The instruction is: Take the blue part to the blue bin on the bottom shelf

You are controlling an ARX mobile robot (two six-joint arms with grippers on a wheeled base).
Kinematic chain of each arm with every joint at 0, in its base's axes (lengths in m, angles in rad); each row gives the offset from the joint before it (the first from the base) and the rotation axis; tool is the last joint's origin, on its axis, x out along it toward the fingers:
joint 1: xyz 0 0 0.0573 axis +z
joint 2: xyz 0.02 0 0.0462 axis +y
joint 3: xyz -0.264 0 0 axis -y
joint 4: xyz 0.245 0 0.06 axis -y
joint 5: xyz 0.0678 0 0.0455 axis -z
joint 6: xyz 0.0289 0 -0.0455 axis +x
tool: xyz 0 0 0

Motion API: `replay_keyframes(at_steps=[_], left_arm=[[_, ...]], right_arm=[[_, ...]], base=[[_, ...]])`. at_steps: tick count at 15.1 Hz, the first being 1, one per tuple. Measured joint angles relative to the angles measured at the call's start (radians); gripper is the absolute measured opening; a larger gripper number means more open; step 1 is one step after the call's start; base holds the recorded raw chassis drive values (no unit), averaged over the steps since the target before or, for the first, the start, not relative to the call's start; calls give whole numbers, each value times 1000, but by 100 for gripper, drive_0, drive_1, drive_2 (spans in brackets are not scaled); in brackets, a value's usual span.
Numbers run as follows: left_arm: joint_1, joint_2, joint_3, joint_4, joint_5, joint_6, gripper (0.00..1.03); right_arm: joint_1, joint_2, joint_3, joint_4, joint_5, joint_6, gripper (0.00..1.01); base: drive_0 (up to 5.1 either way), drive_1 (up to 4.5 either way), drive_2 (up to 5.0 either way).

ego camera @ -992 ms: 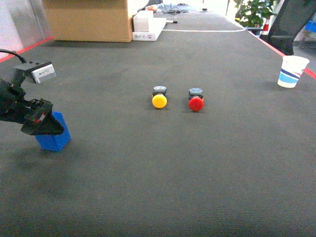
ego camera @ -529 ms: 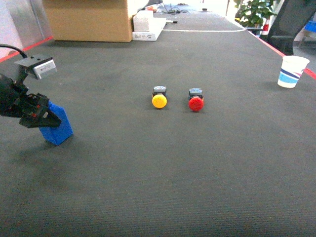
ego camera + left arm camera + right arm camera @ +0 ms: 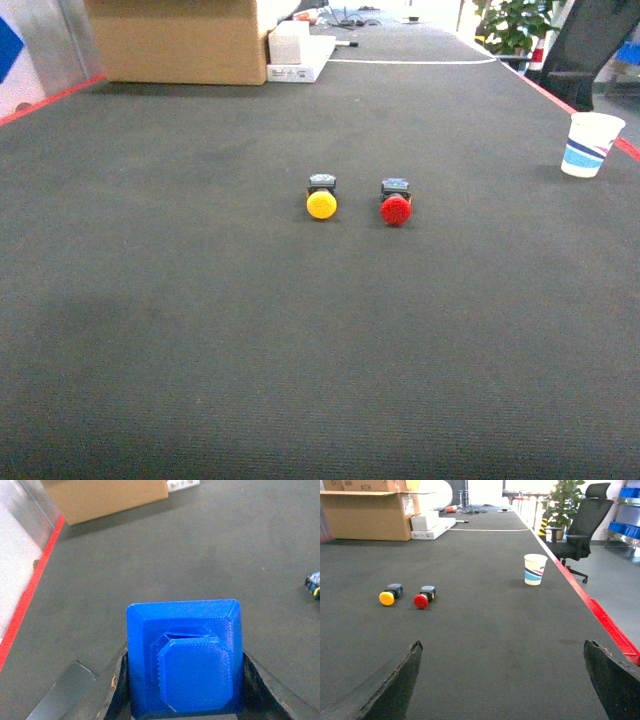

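Pick is done: the left gripper [image 3: 182, 700] is clamping the blue part [image 3: 184, 656], matte ridged plastic, square with chamfered corners and a raised octagonal boss, held above the desk [image 3: 210, 545] near the cardboard box [image 3: 102, 497]. Shelf and blue bins are showing only at the right wrist view's far right edge, and carry and drop remain. Right gripper [image 3: 502, 680] is hanging wide open, empty.

I see a dark grey matted table [image 3: 200, 330] with red edging, carrying a yellow round-capped button [image 3: 321, 198] beside a red one [image 3: 396, 203], a striped paper cup [image 3: 591, 144], a brown cardboard box [image 3: 180, 40] and a flat white box [image 3: 300, 50].
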Motion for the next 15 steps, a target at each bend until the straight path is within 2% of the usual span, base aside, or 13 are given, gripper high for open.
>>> replay_keyframes(at_steps=[1, 2, 4, 5, 6, 8, 12, 14, 15], left_arm=[[3, -84, -78, 60, -5, -58, 46], [-3, -179, -153, 161, -43, -103, 46], [-48, -349, -321, 361, -126, -144, 46], [-67, -402, -420, 429, -162, -179, 46], [-72, -444, -525, 446, -227, -222, 46], [-88, -493, -614, 482, -291, -262, 46], [-110, -541, -719, 598, -368, -339, 46], [-121, -547, -761, 688, -395, -351, 46], [-122, -553, -762, 692, -397, -351, 46]], right_arm=[[0, 0, 0, 0, 0, 0, 98], [0, 0, 0, 0, 0, 0, 98], [0, 0, 0, 0, 0, 0, 98], [0, 0, 0, 0, 0, 0, 98], [0, 0, 0, 0, 0, 0, 98], [0, 0, 0, 0, 0, 0, 98], [0, 0, 0, 0, 0, 0, 98], [0, 0, 0, 0, 0, 0, 98], [0, 0, 0, 0, 0, 0, 98]], base=[[0, 0, 0], [0, 0, 0], [0, 0, 0], [0, 0, 0], [0, 0, 0], [0, 0, 0], [0, 0, 0], [0, 0, 0], [0, 0, 0]])
